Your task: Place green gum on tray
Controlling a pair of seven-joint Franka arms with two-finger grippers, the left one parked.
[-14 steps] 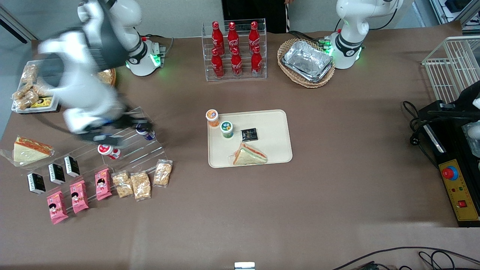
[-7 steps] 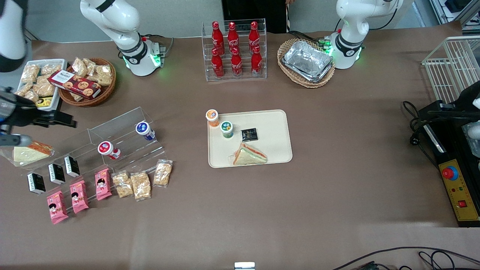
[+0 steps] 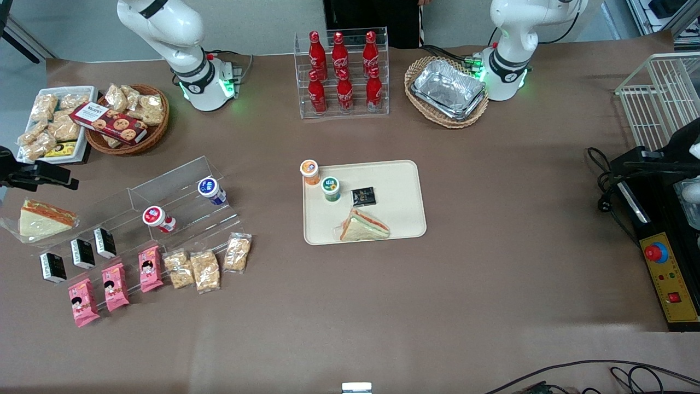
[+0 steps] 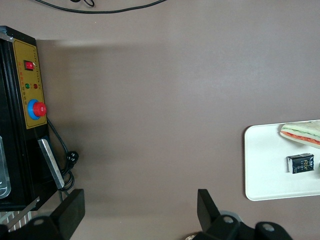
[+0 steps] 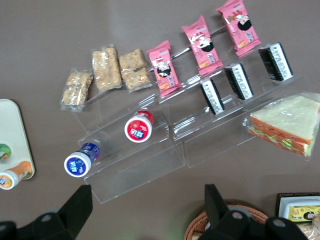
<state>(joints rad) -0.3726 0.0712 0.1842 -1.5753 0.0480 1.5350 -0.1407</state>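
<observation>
The green gum (image 3: 330,187) stands upright on the beige tray (image 3: 402,186), near the tray's corner that faces the working arm's end, with its white cap up. Only the gum's edge (image 5: 3,151) and a strip of the tray (image 5: 15,125) show in the right wrist view. My right gripper (image 3: 42,175) is far from the tray, at the working arm's end of the table, high above the snack displays. It (image 5: 147,205) is open, and nothing sits between its fingers (image 5: 80,200).
An orange gum bottle (image 3: 310,171) stands at the tray's corner beside the green one. A black packet (image 3: 363,195) and a sandwich (image 3: 363,226) lie on the tray. The acrylic stand (image 3: 180,202) holds blue (image 3: 210,190) and red (image 3: 157,218) bottles. Snack packs, baskets and a cola rack (image 3: 342,74) stand around.
My right arm has swung from over the acrylic stand toward its own end of the table, mostly leaving the front view. The green gum stays still on the tray.
</observation>
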